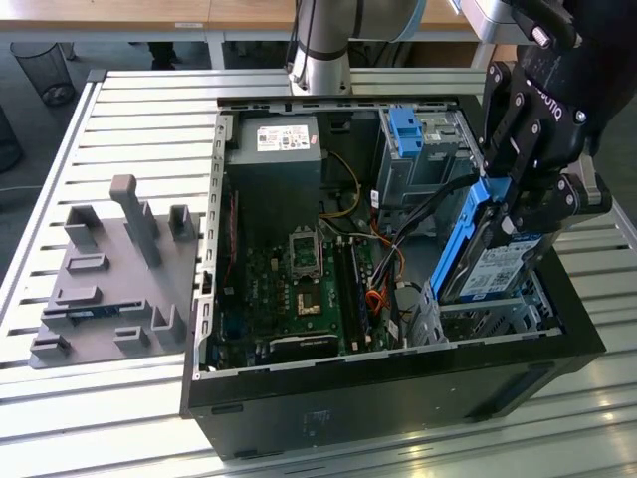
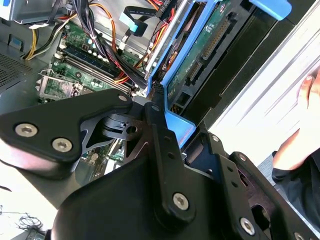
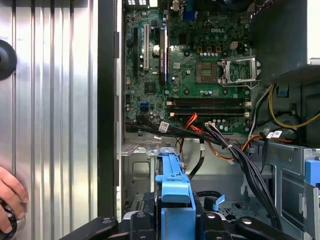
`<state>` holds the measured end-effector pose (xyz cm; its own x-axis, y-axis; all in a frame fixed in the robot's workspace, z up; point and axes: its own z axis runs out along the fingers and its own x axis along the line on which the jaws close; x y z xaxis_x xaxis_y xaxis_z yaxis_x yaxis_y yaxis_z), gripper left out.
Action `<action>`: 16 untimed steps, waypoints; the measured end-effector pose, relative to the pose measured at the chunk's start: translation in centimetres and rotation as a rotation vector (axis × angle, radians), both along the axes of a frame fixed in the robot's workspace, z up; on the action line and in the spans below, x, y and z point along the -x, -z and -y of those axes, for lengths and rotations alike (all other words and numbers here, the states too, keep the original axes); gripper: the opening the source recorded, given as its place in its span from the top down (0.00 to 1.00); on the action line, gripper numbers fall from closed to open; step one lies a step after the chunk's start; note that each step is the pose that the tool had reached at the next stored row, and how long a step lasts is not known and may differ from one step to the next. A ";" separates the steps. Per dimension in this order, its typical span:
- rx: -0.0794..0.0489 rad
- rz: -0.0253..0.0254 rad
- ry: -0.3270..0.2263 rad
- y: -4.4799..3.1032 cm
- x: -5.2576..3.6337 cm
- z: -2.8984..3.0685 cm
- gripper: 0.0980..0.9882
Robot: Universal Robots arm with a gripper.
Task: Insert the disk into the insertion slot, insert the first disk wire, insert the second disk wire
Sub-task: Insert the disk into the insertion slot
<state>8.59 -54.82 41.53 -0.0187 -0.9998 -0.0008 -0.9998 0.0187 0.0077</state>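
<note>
I start at the left edge of the silver slatted metal bench [image 1: 149, 100]. A grey plastic holder block with upright pegs [image 1: 109, 274] sits there, well apart from the work.

The open black computer case [image 1: 398, 388] lies in the middle of the bench, open side up so the arm can reach in from above. Inside it is the flat green circuit board [image 1: 299, 279]. Beside the board, a bundle of black wires [image 1: 418, 214] runs toward the case's right side.

At the case's near right corner, the black gripper [image 1: 518, 204] is clenched on the disk [image 1: 503, 267], a flat silver drive in a bright blue frame. It grasps the frame, I think because that keeps the fingers off the drive itself. The disk is tilted, low end down, over the insertion slot [image 1: 498, 317], a low silver cage with small holes. It is not lying flat in the cage. I cannot tell if its low edge touches the cage, because the disk hides that spot.

A person's hand [image 3: 10, 197] rests at the bench edge in the first wrist view.
</note>
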 end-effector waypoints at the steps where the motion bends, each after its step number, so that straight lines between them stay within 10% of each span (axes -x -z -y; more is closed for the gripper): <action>1: 0.000 0.0000 0.000 0.04 0.00 0.00 0.70; 16: 0.000 0.0000 0.000 0.74 0.00 0.00 0.70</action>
